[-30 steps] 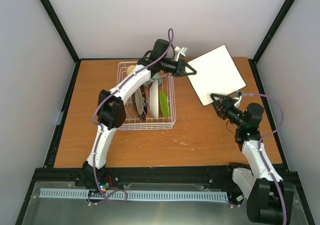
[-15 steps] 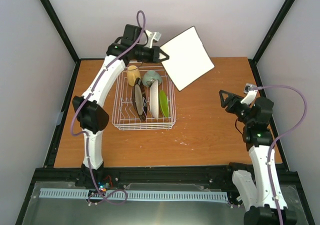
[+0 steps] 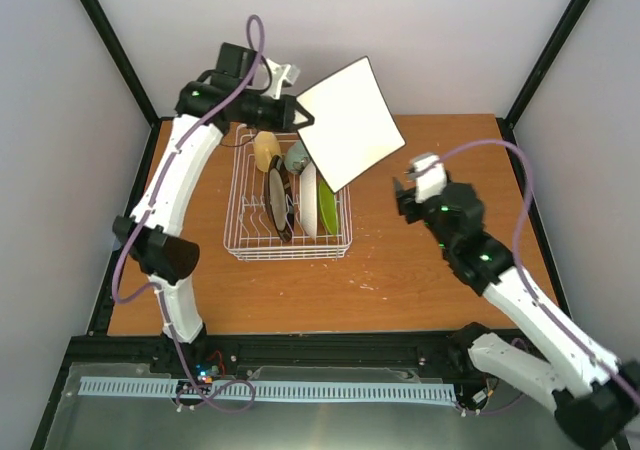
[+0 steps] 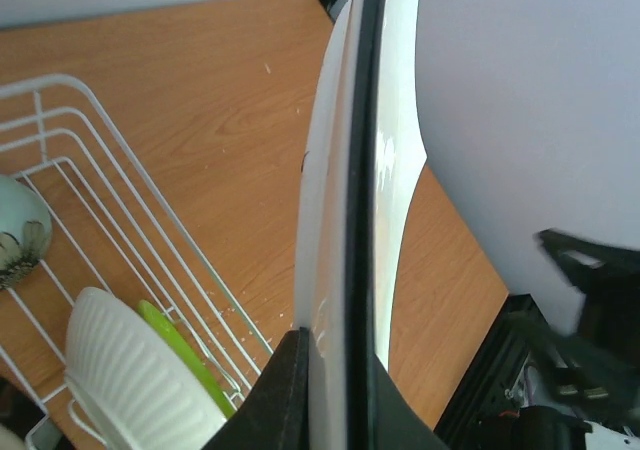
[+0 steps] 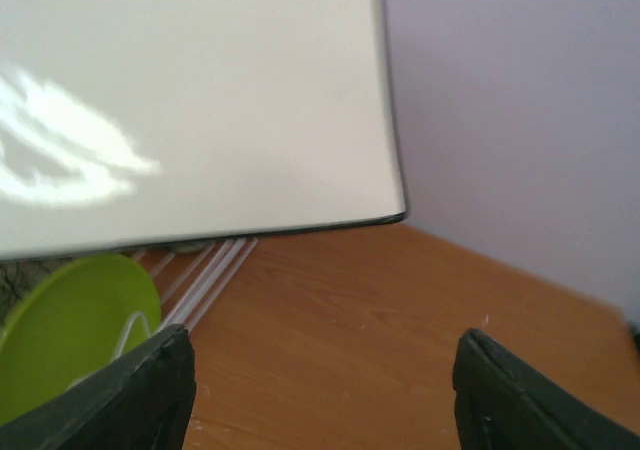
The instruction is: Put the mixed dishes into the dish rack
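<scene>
My left gripper (image 3: pixel 300 118) is shut on one edge of the square white plate (image 3: pixel 345 120) and holds it tilted in the air above the right rear of the dish rack (image 3: pixel 240 232). In the left wrist view the plate (image 4: pixel 330 170) stands edge-on between my fingers (image 4: pixel 285 400). The rack holds a yellow cup (image 3: pixel 266 150), a pale mint bowl (image 3: pixel 298 155), a dark-rimmed plate (image 3: pixel 277 205), a white ribbed plate (image 3: pixel 308 200) and a lime-green plate (image 3: pixel 327 207). My right gripper (image 3: pixel 403 198) is open and empty, right of the rack, facing the square plate (image 5: pixel 190 100).
The rack's right wire edge (image 5: pixel 200 270) and the lime-green plate (image 5: pixel 70 320) lie just below the held plate in the right wrist view. Bare wooden table (image 3: pixel 420 260) lies right of and in front of the rack. Grey walls and black frame posts enclose the table.
My left arm has swung the square plate left, from the table's right rear to above the rack. My right gripper has come away from the plate's corner and moved left toward the rack.
</scene>
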You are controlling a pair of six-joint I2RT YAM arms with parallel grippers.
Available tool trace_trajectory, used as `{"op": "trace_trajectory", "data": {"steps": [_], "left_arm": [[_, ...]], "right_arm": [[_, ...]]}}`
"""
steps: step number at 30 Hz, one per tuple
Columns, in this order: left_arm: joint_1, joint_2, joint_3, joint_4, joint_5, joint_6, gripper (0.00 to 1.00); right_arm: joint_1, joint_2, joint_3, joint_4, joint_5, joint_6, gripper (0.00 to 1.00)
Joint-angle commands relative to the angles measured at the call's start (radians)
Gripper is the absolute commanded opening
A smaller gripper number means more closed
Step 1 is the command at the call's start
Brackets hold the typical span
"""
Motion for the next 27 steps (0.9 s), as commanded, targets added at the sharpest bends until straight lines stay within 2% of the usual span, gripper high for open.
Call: {"op": "trace_trajectory", "data": {"steps": [1,2,4,7,14,18,27], "left_arm": [[0.030,-0.172,0.037,0.102,0.055,0.008,0.01],[0.030,-0.183,0.035,0.100,0.051,0.007,0.01],[0.032,-0.203,0.027,0.096,0.034,0.009,0.01],[0.037,-0.217,0.015,0.091,0.019,0.014,0.01],[0.043,-0.235,-0.013,0.080,0.019,0.027,0.01],[0.043,-0.239,-0.025,0.075,0.041,0.030,0.01],[0.044,-0.282,-0.048,0.090,0.087,0.022,0.01]], "right_arm": [[0.301,0.201,0.023,0.211,0.493,-0.461,0.70],[0.359,0.245,0.006,0.304,0.597,-0.619,0.70],[0.446,0.306,-0.075,0.591,0.696,-0.887,0.69],[0.526,0.344,-0.223,1.109,0.696,-1.234,0.73],[0.590,0.414,-0.325,1.697,0.623,-1.630,0.79],[0.592,0.499,-0.326,1.844,0.544,-1.760,0.79],[0.589,0.621,-0.264,1.826,0.536,-1.753,0.79]]}}
